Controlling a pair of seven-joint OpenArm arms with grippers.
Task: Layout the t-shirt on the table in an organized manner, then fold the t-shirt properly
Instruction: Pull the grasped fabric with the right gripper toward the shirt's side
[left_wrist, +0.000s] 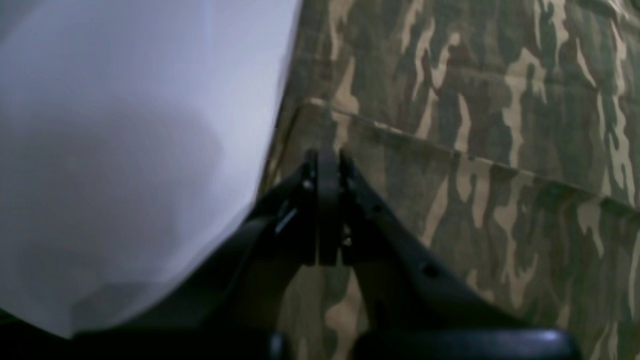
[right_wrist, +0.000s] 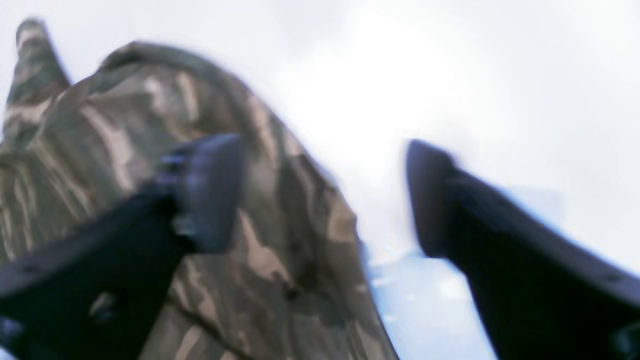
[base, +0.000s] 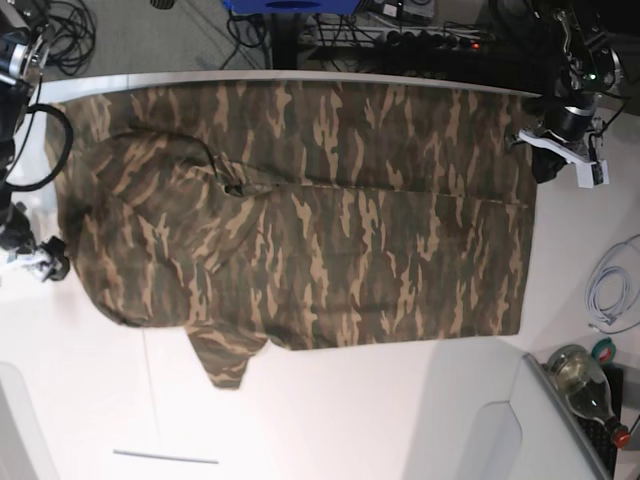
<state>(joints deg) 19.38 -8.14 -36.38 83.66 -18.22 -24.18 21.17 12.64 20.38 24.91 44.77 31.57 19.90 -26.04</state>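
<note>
- Across your white counter (base: 350, 410) the t-shirt (base: 330, 220) is lying spread out, one sleeve poking off its near edge.
- Your left tool (left_wrist: 327, 157) is pressing its tips together over the shirt's edge; whether cloth is pinched, you cannot tell.
- Your right tool (right_wrist: 325, 195) is gaping wide beside a raised fold, gripping nothing.
- Cables (base: 612, 290) and a bottle (base: 585, 385) are crowding the counter's side; no readable writing is showing.

Soft matt cloth t-shirt (base: 330, 210); table (base: 330, 420) seemingly smooth.
</note>
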